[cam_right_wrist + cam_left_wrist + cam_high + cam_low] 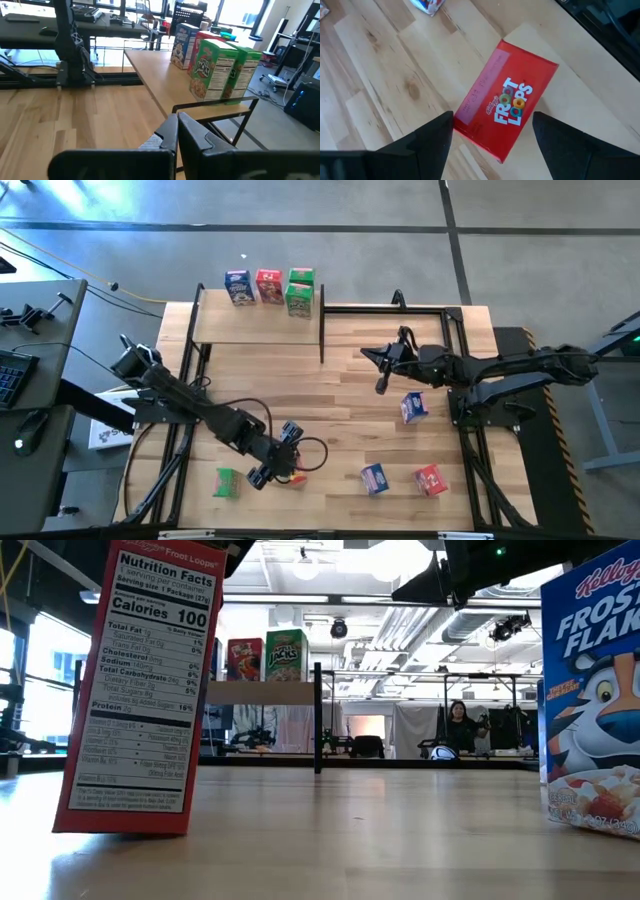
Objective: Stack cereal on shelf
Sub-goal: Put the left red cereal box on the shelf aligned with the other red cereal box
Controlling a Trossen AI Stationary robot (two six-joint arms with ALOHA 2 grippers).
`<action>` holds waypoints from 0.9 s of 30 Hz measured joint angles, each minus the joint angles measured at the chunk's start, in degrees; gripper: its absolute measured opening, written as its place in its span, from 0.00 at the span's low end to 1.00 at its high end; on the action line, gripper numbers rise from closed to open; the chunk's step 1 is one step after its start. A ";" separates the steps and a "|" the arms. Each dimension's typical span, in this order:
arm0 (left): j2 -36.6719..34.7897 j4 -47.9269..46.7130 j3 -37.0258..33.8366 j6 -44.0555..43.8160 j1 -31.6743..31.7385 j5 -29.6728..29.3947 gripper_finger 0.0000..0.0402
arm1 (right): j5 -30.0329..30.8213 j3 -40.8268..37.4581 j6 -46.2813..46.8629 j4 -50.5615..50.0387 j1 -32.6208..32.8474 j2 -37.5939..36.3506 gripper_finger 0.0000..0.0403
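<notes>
A red Froot Loops box [507, 105] stands on the table near its near edge; in the low view the red box [140, 690] leans a little. My left gripper [492, 120] is open above it, one finger on each side. It shows in the high view as left gripper [275, 465]. My right gripper [383, 380] is shut and empty over the table's middle, right of the shelf [255, 325]. On the shelf stand a blue box [238, 286], a red box [269, 285] and two green boxes [220, 70]. My left gripper comes at the red box from above, pointing down, with its fingers [435, 140] close beside the box's two sides near one end [470, 125]. I cannot tell whether they touch it. The box's bottom [125, 830] rests on the table.
Loose on the table lie a green box [226, 482], a blue box [375, 478], a red box [430, 479] and another blue box [414, 407]. A black post [322, 330] marks the shelf's right end. A person [458, 725] sits far behind the table.
</notes>
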 joint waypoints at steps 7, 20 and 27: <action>0.19 -3.93 2.76 1.60 0.00 -0.51 0.66 | 0.00 0.00 0.00 0.01 -0.01 0.00 0.00; 0.60 -6.14 4.47 2.23 0.51 1.91 0.66 | -1.62 0.02 -0.63 0.00 0.00 0.00 0.00; 0.67 -5.97 4.48 4.58 0.52 2.05 0.66 | -1.62 0.02 -0.63 0.01 -0.01 0.00 0.00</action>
